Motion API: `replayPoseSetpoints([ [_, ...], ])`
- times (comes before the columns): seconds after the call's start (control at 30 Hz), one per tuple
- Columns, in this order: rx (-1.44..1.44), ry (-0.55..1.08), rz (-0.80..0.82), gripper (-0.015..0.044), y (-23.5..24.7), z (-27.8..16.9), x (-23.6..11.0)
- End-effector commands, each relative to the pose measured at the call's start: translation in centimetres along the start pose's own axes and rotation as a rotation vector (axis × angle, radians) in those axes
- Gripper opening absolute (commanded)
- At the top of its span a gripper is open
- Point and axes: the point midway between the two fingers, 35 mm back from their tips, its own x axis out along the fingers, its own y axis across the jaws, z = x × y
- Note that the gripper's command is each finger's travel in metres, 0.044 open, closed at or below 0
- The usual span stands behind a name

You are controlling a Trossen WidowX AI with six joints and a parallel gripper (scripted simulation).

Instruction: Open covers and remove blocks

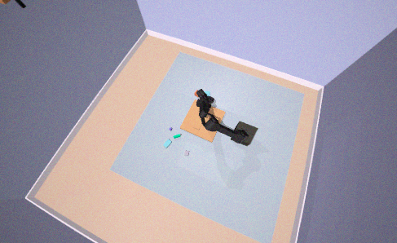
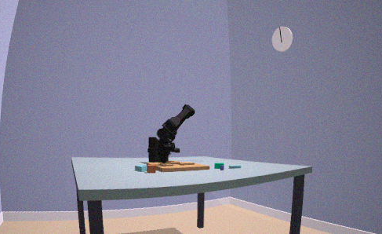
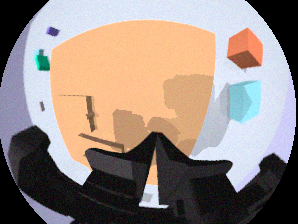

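The tan puzzle board [image 1: 191, 124] [image 2: 187, 168] [image 3: 135, 55] lies on the table. Its covers are the same tan; thin raised pieces and dark slots show, but which covers are open is unclear. My gripper [image 3: 156, 133] is shut and empty, above the board in the wrist view. An orange block [image 1: 196, 93] [image 2: 151, 168] [image 3: 245, 48] and a cyan block [image 1: 208, 94] [image 2: 140, 168] [image 3: 244, 101] rest beside one board edge. Off the opposite side lie a green block [image 1: 177, 136] [image 2: 219, 166] [image 3: 43, 63] and a small purple block [image 1: 170, 129] [image 2: 222, 167] [image 3: 52, 31].
A flat cyan piece [image 1: 167, 143] [image 2: 234, 166] lies beyond the green block. A small greyish piece [image 1: 187, 152] [image 3: 42, 106] lies off the same side of the board. The arm's dark base plate [image 1: 251, 131] stands near the board, and the arm reaches across the board, hiding part of it.
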Motion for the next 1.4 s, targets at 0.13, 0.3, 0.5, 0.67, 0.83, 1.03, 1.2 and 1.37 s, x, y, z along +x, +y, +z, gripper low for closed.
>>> replayPoseSetpoints([
  [0.13, 0.001, -0.004, 0.002, 0.0000, -0.1, 1.0, 0.0],
  [0.3, 0.000, -0.004, 0.002, 0.0000, -0.1, 1.5, 0.0],
  [0.5, 0.000, -0.004, 0.002, 0.0000, -0.1, 2.1, 0.0],
  [0.67, 0.000, -0.005, 0.002, 0.0000, -0.1, 2.6, 0.0],
  [0.83, 0.000, -0.005, 0.002, 0.0000, -0.1, 3.1, 0.0],
  [1.03, 0.000, -0.005, 0.002, 0.0000, -0.1, 3.7, 0.0],
  [1.2, -0.001, -0.005, 0.002, 0.0000, -0.1, 4.2, 0.0],
  [1.37, -0.001, -0.005, 0.002, 0.0000, 0.0, 4.7, 0.0],
])
